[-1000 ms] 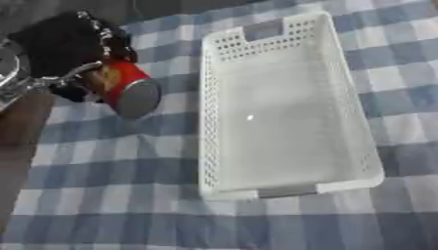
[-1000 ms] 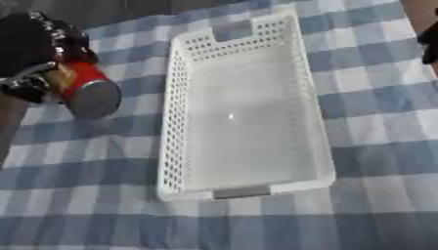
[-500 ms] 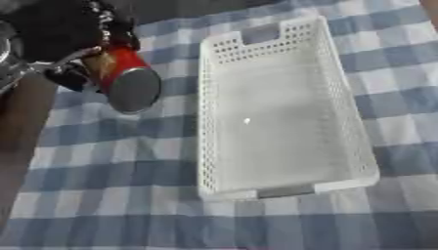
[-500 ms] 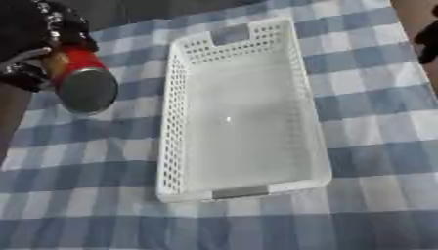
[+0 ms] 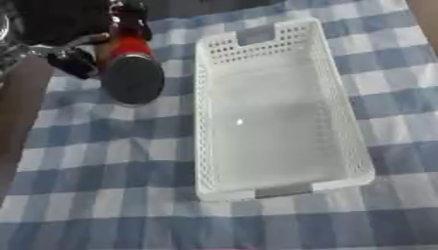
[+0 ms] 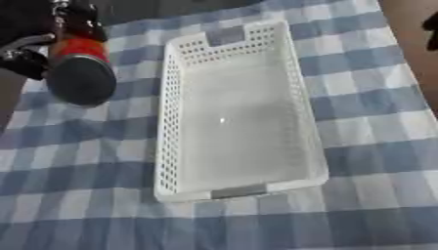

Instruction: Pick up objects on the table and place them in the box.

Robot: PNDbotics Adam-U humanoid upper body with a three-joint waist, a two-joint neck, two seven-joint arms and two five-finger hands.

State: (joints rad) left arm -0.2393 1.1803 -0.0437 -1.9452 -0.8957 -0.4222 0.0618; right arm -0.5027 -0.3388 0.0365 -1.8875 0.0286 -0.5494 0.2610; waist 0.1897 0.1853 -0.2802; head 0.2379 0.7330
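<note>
Red can [image 5: 130,68]: now raised off the checked surface [image 5: 102,161] in the left hand's [image 5: 81,53] curled fingers, left of the empty white box [image 5: 273,107], transfer pending.

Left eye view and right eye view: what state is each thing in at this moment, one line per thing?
Red can with a dark grey end: held off the cloth, tilted, dark end toward the camera, left of the basket.
White perforated plastic basket: upright on the cloth, nothing inside.
Left hand: fingers curled round the can.
Right hand: only a dark sliver at the right edge; fingers not readable.
Blue and white checked cloth: spread flat.
</note>
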